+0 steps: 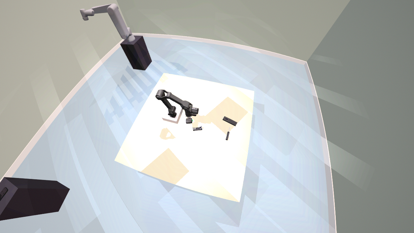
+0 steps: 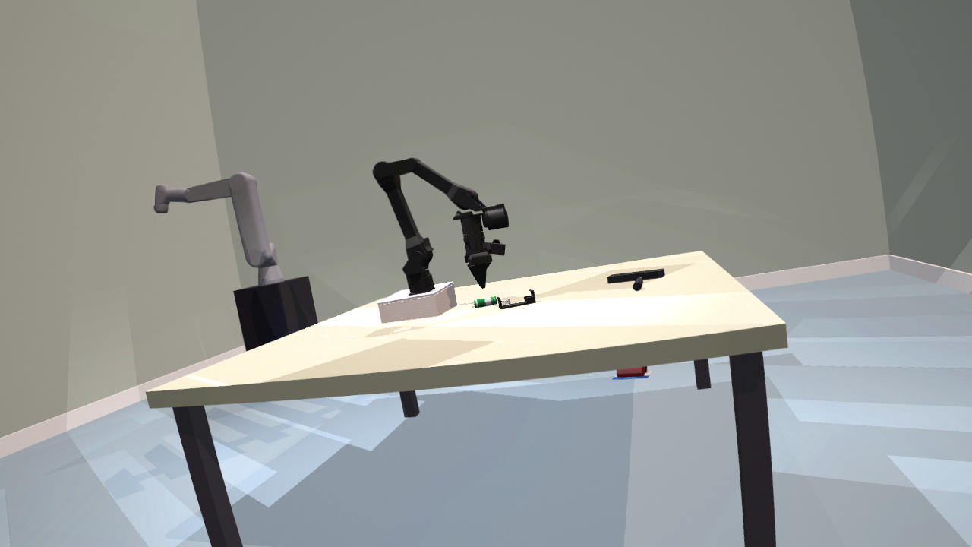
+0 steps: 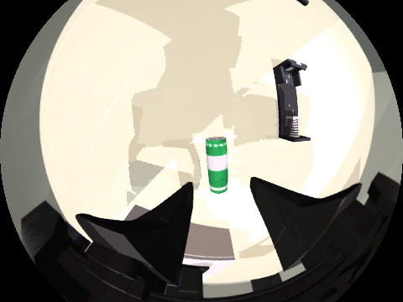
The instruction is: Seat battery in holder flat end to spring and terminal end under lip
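Observation:
A green battery (image 2: 485,301) (image 3: 217,164) with a white band lies on its side on the table. In the top view it is almost wholly hidden by the gripper. The black holder (image 1: 197,129) (image 2: 519,303) (image 3: 288,101) lies beside it and is empty. In the wrist view its coil spring (image 3: 294,127) is at the lower end, nearer the battery, and its lip (image 3: 297,65) is at the upper end. My gripper (image 2: 483,286) (image 3: 222,184) is open and empty, above the battery. In the wrist view the battery appears between and just beyond the two fingertips, lengthwise.
The arm's pale base block (image 1: 170,119) (image 2: 416,306) (image 3: 211,241) stands on the table (image 2: 434,371) close to the battery. A black bar (image 1: 229,121) (image 2: 635,275) and a black-handled tool (image 1: 227,135) (image 2: 638,284) lie farther off, beyond the holder. A grey arm (image 1: 117,21) (image 2: 247,210) stands on a separate pedestal.

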